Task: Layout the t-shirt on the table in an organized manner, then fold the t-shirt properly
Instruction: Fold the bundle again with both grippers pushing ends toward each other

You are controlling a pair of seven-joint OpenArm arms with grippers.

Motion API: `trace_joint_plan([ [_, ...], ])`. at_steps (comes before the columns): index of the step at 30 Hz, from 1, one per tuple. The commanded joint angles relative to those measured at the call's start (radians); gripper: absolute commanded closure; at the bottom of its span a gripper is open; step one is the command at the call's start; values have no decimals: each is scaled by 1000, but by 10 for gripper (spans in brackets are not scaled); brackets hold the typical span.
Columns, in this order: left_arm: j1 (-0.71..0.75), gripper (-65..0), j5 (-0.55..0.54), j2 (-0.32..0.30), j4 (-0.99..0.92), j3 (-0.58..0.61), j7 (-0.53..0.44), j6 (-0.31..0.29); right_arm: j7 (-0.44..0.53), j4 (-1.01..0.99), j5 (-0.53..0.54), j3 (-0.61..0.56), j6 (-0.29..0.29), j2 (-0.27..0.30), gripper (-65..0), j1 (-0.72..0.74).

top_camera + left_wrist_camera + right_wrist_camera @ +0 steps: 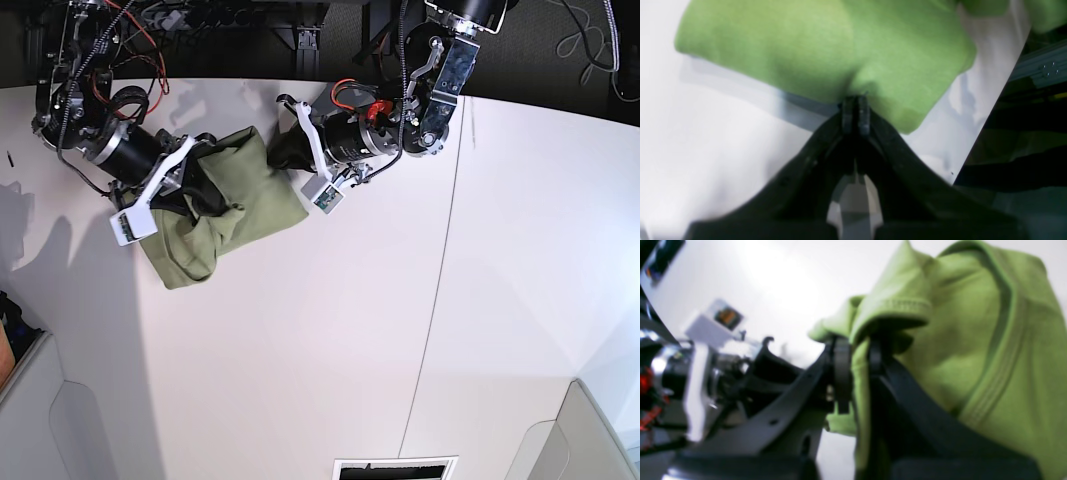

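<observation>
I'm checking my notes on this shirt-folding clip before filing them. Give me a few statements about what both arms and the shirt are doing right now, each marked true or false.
1. The left gripper is shut on an edge of the t-shirt. True.
2. The right gripper hangs open, away from the cloth. False: its jaws pinch a bunch of fabric.
3. The t-shirt lies spread flat on the table. False: it is bunched between the two arms.
4. Only one piece of cloth is in view. True.

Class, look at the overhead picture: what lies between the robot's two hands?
In the base view, only the t-shirt spans between the left hand and right hand; both grip it.
</observation>
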Motion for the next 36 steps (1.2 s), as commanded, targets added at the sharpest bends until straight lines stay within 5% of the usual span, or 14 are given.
trace_joint_plan([
  [1, -4, 0, 14, 2, 6, 2, 24, 8, 27, 15, 4, -21, 4, 8, 0, 10],
  [2, -5, 0, 14, 2, 6, 2, 27, 8, 27, 15, -15, -43, 4, 8, 0, 10],
  [5, -5, 0, 14, 2, 6, 2, 27, 8, 31, 15, -43, -97, 3, 8, -302, 10],
  [7, -5, 0, 14, 2, 6, 2, 27, 8, 43, 15, -47, -115, 3, 8, -383, 10],
  [16, -5, 0, 10, -2, 16, -71, 37, 6, 61, 16, -35, -117, 3, 8, -382, 72],
  [20, -5, 0, -26, -3, 88, -200, 130, -60, 62, 16, -38, -103, -5, 8, -358, 138],
  [21, -5, 0, -55, -14, 116, -227, 149, -74, 64, 16, -42, -93, -10, 8, -296, 153],
  [23, -5, 0, -118, -55, 180, -259, 154, -80, 66, 16, -61, -68, -34, 8, -53, 186],
  [24, -5, 0, -134, -75, 214, -272, 151, -79, 72, 16, -71, -52, -34, 8, 0, 204],
  [31, -6, 0, -325, -138, 364, -267, 154, -96, 156, -92, -175, -5, -34, 8, 0, 309],
  [36, -12, 0, -296, -44, 363, -131, 142, -96, 221, -335, -253, -5, -33, 11, 0, 432],
])
